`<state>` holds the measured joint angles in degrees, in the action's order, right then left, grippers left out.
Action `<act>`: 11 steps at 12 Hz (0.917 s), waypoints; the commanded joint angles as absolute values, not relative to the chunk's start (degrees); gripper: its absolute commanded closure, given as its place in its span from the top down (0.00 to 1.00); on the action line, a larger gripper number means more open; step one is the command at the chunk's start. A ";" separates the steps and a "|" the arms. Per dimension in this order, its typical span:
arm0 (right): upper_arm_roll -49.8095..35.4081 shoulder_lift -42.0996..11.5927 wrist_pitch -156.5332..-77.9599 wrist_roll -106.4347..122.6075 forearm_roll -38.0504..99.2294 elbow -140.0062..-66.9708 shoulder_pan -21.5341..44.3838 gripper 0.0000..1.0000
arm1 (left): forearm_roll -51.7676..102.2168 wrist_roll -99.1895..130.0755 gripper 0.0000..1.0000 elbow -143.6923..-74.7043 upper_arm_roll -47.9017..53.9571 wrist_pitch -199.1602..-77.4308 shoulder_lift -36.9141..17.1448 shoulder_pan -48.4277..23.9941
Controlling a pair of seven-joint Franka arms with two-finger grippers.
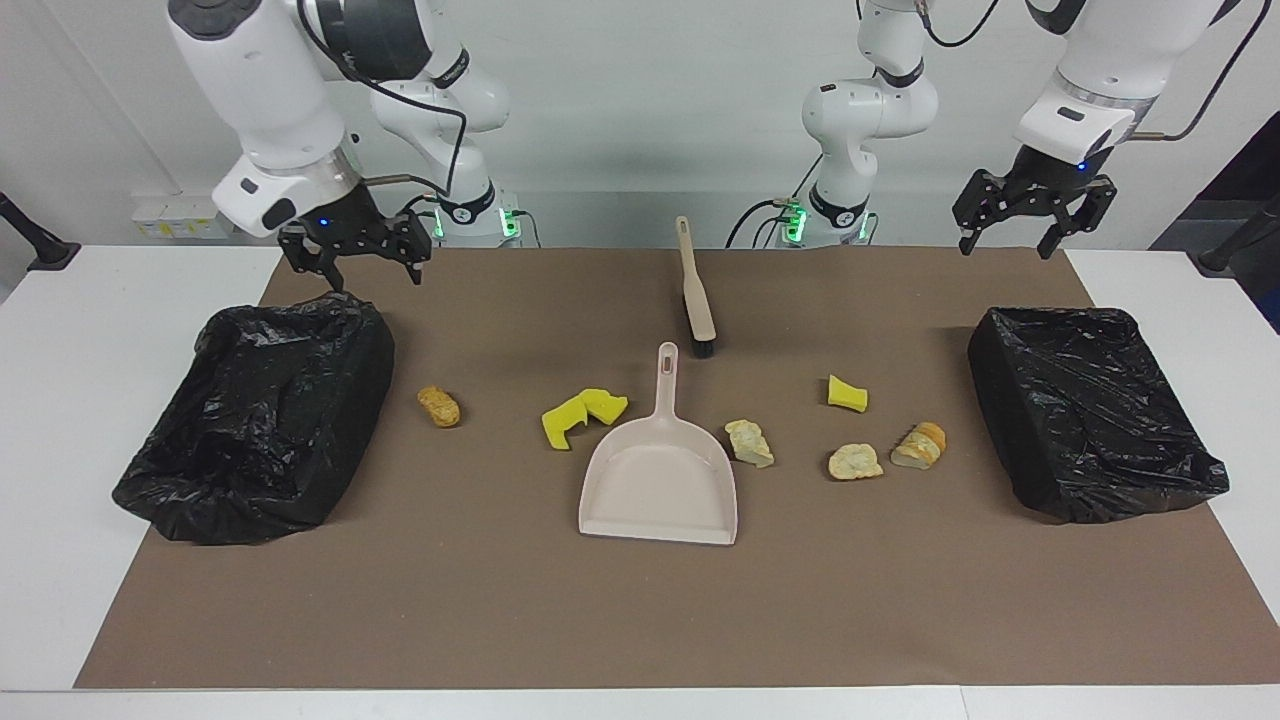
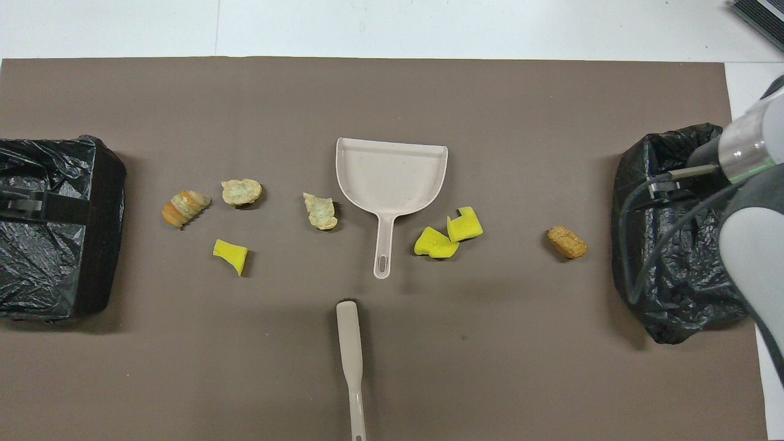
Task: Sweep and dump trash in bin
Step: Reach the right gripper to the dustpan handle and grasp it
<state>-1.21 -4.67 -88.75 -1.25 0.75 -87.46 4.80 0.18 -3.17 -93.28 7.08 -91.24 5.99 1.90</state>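
- Right gripper (image 1: 352, 270): fingers open, pointing down toward 6 o'clock, wrist upright, arm reaching in from 12 o'clock
- Left gripper (image 1: 1010, 240): fingers open, raised, pointing down, arm waiting

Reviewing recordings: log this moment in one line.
right gripper open over bin | left gripper open, waiting | brush, dustpan untouched | trash unswept

1. A beige plastic dustpan (image 1: 658, 490) lies mid-mat, handle toward the robots, with a beige long-handled brush (image 1: 694, 288) nearer them.
2. Yellow sponge scraps (image 1: 582, 415), pale crusty chunks (image 1: 750, 443) and a golden-brown nugget (image 1: 439, 406) lie scattered beside the dustpan.
3. The right gripper (image 1: 365, 262) hangs open over a black-bagged bin's (image 1: 260, 415) edge; the left gripper (image 1: 1015, 226) waits open.
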 commanded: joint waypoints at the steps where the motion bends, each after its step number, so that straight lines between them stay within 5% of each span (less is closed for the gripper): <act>1: -1.41 -7.20 -91.57 -5.26 1.49 -86.66 7.37 1.00 | 0.53 -3.34 1.00 -94.22 6.94 -91.32 6.94 1.85; 11: -1.32 -21.08 -108.35 -27.22 2.55 -84.11 23.89 1.00 | 0.53 -3.25 1.00 -94.13 6.94 -91.32 6.94 1.85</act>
<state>-1.58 -18.71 -106.84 -23.85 2.03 -86.18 22.27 0.18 -3.17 -93.28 7.08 -91.24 5.99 1.90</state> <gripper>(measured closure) 0.000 0.000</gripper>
